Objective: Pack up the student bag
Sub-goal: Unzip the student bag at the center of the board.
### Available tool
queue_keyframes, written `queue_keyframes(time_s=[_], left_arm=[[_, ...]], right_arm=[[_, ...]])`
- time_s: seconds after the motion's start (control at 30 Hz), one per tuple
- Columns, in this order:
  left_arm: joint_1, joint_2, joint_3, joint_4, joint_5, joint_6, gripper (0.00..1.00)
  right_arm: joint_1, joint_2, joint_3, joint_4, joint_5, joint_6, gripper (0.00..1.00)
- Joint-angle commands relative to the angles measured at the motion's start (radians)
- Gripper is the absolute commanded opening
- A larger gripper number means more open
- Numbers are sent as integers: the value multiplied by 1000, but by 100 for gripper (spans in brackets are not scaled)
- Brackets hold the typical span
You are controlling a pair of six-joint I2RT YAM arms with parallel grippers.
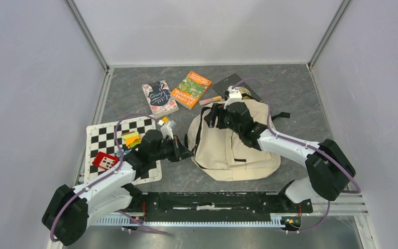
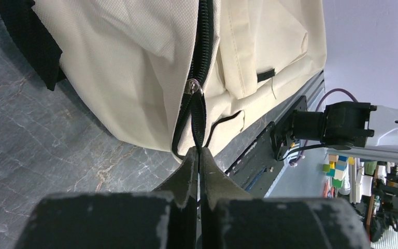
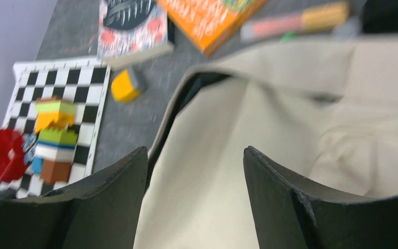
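The floppy bag (image 3: 290, 129) lies below the right gripper (image 3: 196, 151), jaws parted; the left gripper (image 2: 198, 153) clamps its zipper pull (image 2: 199, 114), probably the surest hold.

Tally on the grey stone-pattern table (image 1: 300, 93): one large cream fabric backpack (image 1: 238, 153), one black-and-white checkered mat (image 1: 99, 136), one flat black sheet-like item (image 1: 227, 82) of unclear kind, and two paperback books, namely the pink-and-black patterned book (image 1: 159, 97) and the orange book (image 1: 191, 89). Small items: one red square piece (image 1: 103, 161), one cluster of stacked coloured toy bricks (image 1: 131, 139), one loose yellow block (image 1: 164, 122), one pink-and-yellow marker (image 1: 210, 99). One black zipper-pull strap (image 2: 199, 116) shows on the backpack; robot arms number two, the left arm (image 1: 101, 184) and the right arm (image 1: 290, 146).
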State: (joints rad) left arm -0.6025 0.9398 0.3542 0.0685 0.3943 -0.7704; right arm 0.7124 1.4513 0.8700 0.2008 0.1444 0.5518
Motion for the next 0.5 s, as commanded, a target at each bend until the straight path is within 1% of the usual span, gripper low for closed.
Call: queue_keyframes(time_s=[0.0,0.2,0.3,0.4,0.47], left_arm=[[-4,7,-5,93,-6,-42,2],[-3,12,-1,87,2,-35,2],[-3,8,-10,86,-1,-35,2],[-3,4,-16,86,0,-36,2],[-3,-1,-17,84,1,-39,2]], right_arm=[[59,7,-65,99,-135,234,71],[118,-2,-123,126,-119,285,73],[133,-6,-125,122,-96,282,74],[149,20,-86,65,-67,260,71],[163,44,-48,20,-42,248,66]])
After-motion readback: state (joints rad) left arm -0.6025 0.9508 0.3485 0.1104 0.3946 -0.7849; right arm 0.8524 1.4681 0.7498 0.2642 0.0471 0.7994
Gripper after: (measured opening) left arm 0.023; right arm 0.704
